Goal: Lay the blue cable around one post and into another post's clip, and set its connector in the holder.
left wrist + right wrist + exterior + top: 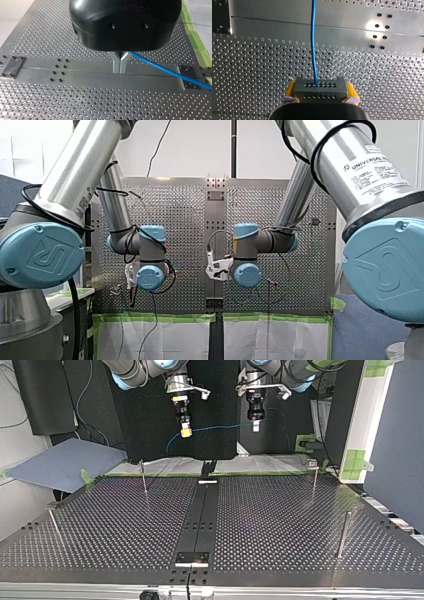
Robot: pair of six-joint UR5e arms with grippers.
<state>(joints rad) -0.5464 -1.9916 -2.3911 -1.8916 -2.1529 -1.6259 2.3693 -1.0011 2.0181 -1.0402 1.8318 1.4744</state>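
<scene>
Above table [75, 105], right tool [320, 88] clamps connector [319, 92], left tool [120, 68] pinches cable [160, 67]

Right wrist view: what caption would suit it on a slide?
Right gripper clamps a grey connector; its blue cable runs out over the perforated table.

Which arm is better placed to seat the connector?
Right, likely: the right gripper holds the connector in its jaws; the left gripper only pinches the blue cable farther along.
</scene>
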